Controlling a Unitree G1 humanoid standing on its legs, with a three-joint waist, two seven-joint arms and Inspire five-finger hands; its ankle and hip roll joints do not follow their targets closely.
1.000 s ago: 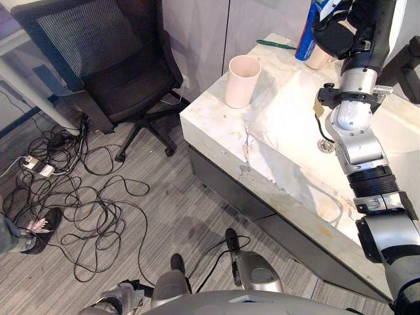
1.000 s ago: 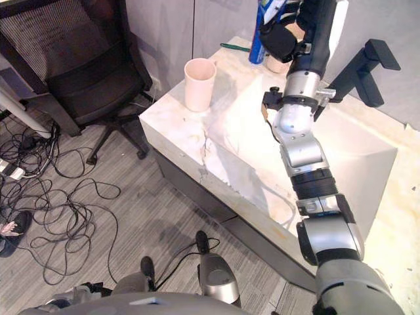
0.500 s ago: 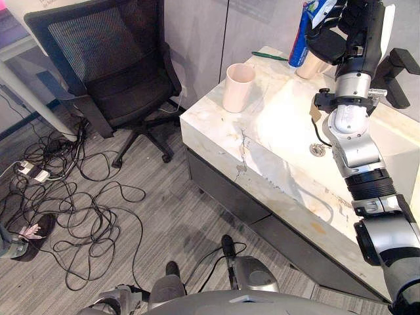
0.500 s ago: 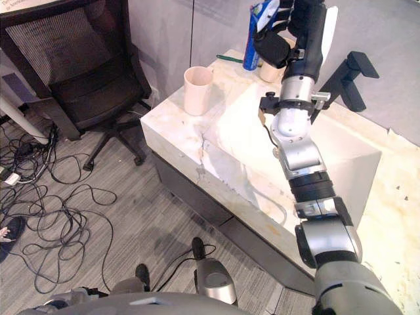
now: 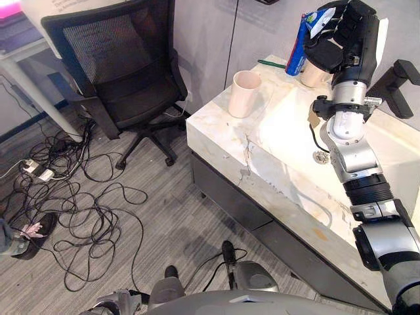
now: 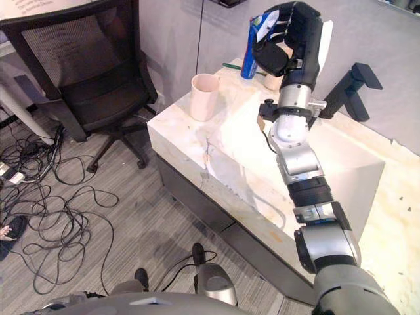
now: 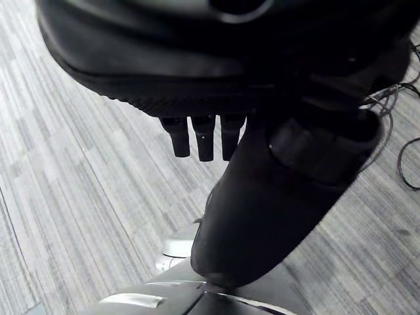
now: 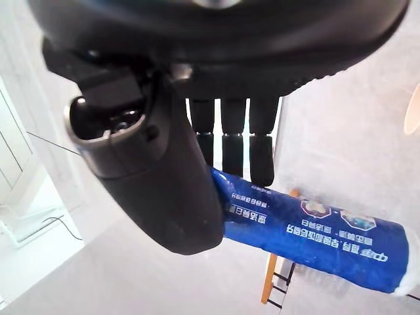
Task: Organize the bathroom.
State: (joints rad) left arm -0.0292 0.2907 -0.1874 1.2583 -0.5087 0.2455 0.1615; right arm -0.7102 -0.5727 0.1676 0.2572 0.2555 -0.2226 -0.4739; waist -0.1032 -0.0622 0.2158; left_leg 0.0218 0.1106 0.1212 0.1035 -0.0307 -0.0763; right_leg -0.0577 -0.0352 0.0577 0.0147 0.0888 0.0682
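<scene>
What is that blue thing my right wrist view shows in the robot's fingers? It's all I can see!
Observer: It's a blue tube. The head views show the right hand holding it up high above the marble counter.
Operator: Is there something to put it in?
Observer: A beige cup stands on the counter right behind the hand, and a pink cup stands near the counter's left corner.
Operator: What's the other hand doing?
Observer: The left hand hangs over the grey floor, holding nothing.
</scene>
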